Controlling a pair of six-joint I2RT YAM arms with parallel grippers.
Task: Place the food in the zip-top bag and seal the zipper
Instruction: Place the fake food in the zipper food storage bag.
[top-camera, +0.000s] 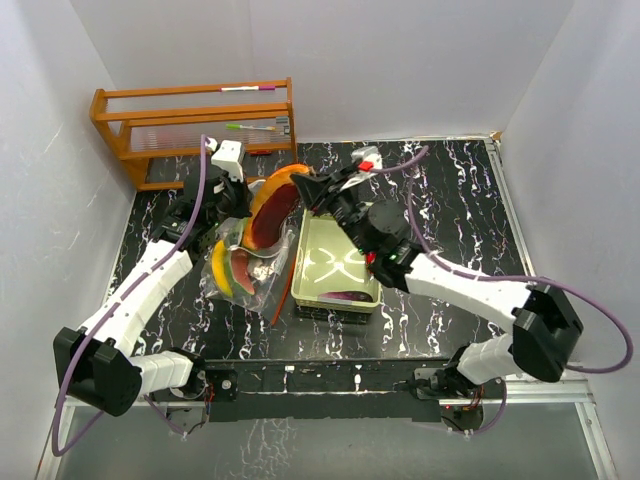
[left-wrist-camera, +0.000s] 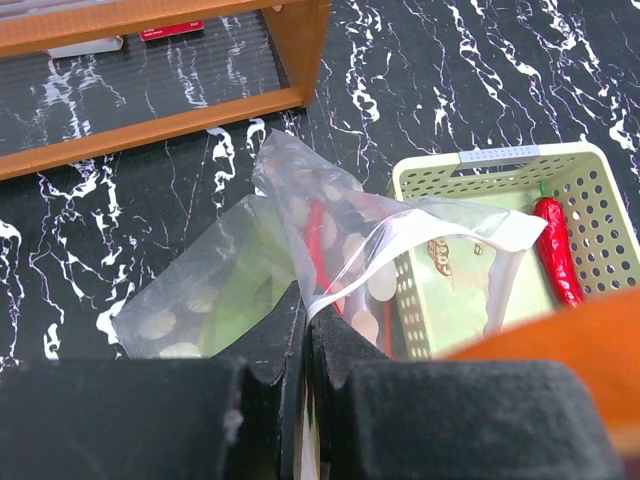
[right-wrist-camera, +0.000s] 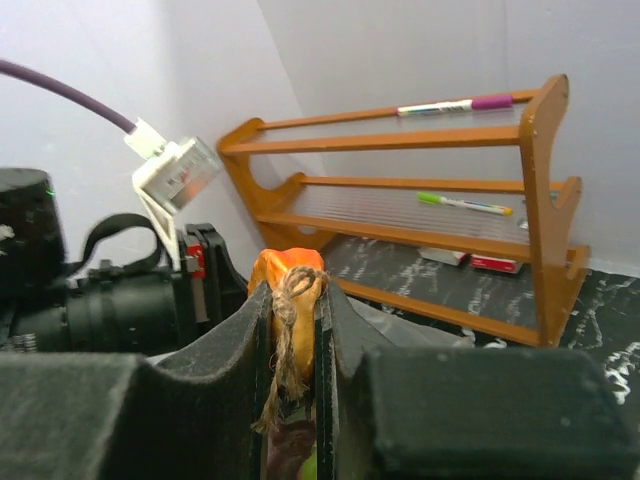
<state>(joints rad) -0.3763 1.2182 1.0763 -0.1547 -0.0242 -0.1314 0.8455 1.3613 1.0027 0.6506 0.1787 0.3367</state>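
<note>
The pale green slatted plastic basket (left-wrist-camera: 440, 172) sits ahead and to the right of my left gripper (left-wrist-camera: 306, 325). That gripper is pressed together on the rim of the clear plastic zip-top bag (left-wrist-camera: 215, 290), which spreads ahead of its fingertips. My right gripper (right-wrist-camera: 297, 320) pinches the orange toy food piece (right-wrist-camera: 288, 268) by its brown fibrous stem. The red toy chilli (left-wrist-camera: 556, 250) lies in the basket.

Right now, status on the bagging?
Left pincer shut on bag rim. Right pincer shut on orange piece, at bag mouth. Chilli in basket. Nothing seen in the way.
</note>
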